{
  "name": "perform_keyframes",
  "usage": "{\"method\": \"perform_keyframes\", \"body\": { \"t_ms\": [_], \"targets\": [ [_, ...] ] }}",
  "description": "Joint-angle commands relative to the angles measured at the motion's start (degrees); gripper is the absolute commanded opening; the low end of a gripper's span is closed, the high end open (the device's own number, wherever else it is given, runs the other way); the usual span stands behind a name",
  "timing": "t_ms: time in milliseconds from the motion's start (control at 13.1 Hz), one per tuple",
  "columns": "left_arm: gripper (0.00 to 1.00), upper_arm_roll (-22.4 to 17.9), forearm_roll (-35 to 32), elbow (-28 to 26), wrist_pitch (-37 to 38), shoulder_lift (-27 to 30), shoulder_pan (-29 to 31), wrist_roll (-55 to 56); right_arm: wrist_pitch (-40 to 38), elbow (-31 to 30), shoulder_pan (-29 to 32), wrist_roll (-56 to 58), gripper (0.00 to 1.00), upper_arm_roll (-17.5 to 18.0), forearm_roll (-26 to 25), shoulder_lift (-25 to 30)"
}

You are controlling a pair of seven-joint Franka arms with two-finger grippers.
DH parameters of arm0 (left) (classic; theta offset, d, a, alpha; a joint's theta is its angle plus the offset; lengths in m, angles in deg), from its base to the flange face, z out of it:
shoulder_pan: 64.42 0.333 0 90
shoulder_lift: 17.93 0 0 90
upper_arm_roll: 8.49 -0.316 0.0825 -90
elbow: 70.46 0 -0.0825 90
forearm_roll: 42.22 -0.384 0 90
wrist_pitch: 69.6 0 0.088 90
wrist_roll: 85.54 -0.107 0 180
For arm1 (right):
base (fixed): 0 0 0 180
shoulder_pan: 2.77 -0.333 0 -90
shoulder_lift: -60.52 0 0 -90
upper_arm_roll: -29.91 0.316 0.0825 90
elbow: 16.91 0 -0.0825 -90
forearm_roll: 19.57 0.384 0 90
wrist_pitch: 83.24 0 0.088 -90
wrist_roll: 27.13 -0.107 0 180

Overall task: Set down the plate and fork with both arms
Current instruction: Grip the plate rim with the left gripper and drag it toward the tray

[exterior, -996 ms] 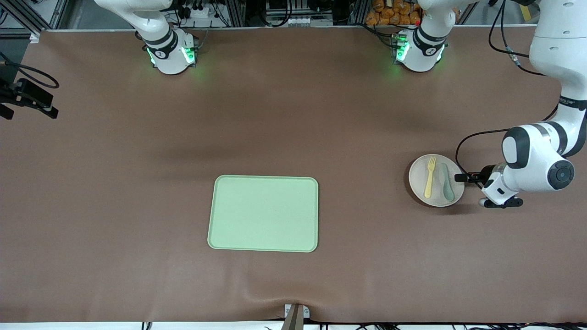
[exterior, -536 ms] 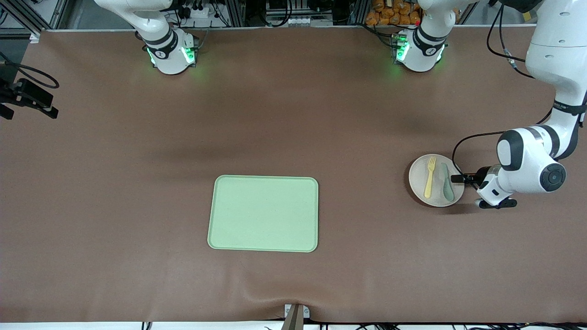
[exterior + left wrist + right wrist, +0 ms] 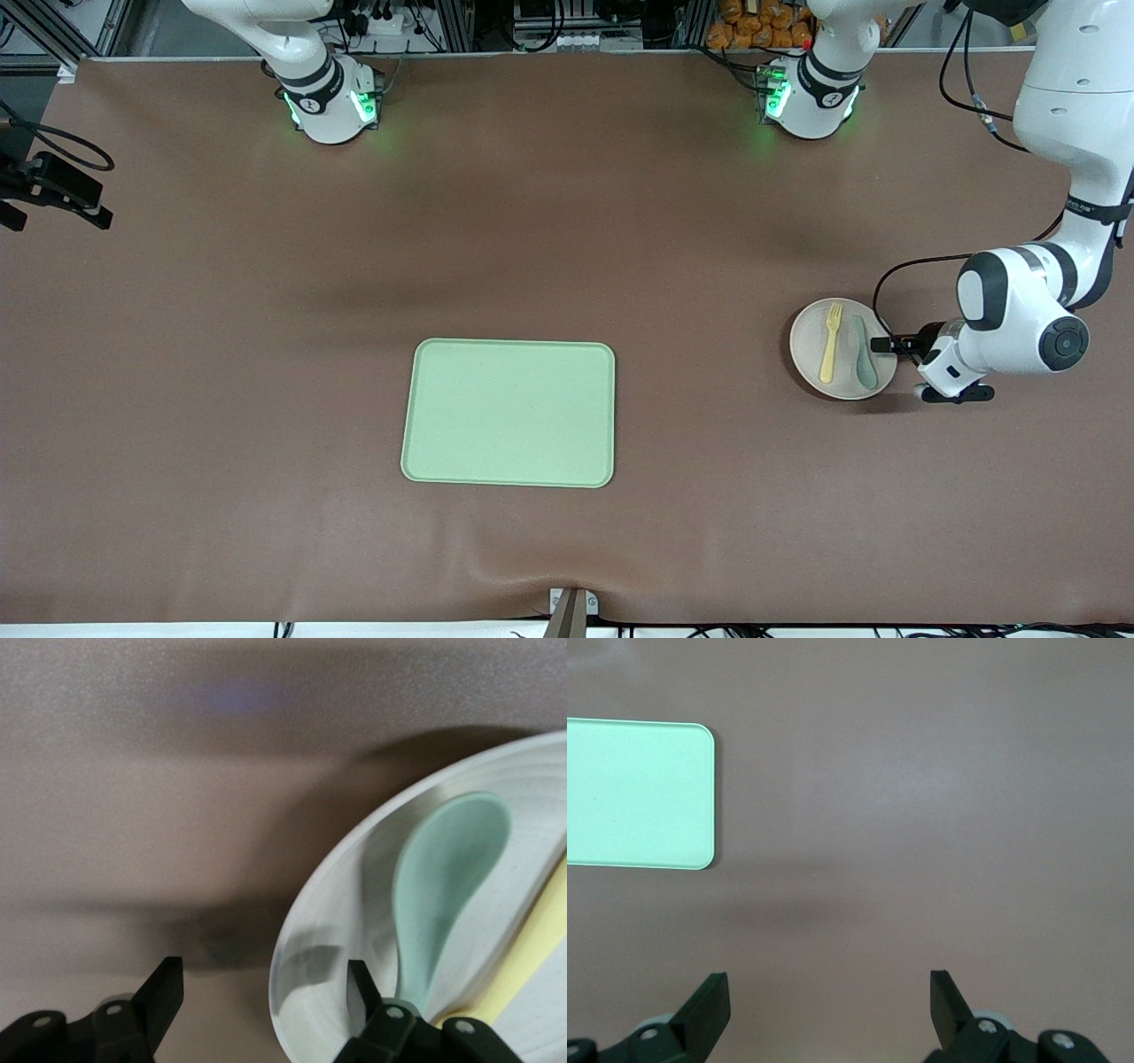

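At the right middle of the front view, the round matte plate [image 3: 842,348] lies flat on the brown cloth-like tabletop [image 3: 567,221] toward the left arm's end. The pale-yellow plastic fork [image 3: 830,342] and a grey-green spoon [image 3: 862,353] lie side by side in its shallow well, tines pointing toward the arms' bases. The left end effector [image 3: 886,345] sits low at the plate's rim, spread wide; in the left wrist view one black finger [image 3: 363,990] stands over the plate's inside beside the spoon's smooth bowl and the other finger [image 3: 162,992] over the bare tabletop, the rim between them. The rectangular, round-cornered light-green tray [image 3: 509,413] lies in the lower centre of the front view, well apart from the plate. The right end effector [image 3: 830,1003] waits, spread wide over the tabletop beside the tray.
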Motion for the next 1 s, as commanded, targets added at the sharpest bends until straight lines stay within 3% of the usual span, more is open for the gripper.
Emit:
{"method": "perform_keyframes", "body": {
  "t_ms": [0,230,460,536,919],
  "targets": [
    [0.65,0.13,0.11,-0.51,-0.91,0.14,0.23,-1.47,-0.43,0.47,0.28,0.28,1.0,0.05,0.49,0.16],
    [0.46,0.13,0.11,-0.51,-1.0,0.14,0.14,-1.47,-0.52,0.47,0.28,0.28,1.0,0.05,0.49,0.16],
    [0.08,0.22,0.11,-0.42,-0.91,0.14,-0.13,-1.55,-0.35,0.47,0.28,0.28,1.0,0.05,0.49,0.16],
    [0.0,0.22,0.02,-0.42,-1.0,0.14,-0.3,-2.42,-0.34,0.47,0.2,0.28,1.0,0.05,0.49,0.16],
    [0.0,0.57,0.02,-0.16,-0.48,1.19,-0.39,-2.78,-0.43,0.39,0.19,0.2,1.0,0.05,0.49,0.16]
  ]
}}
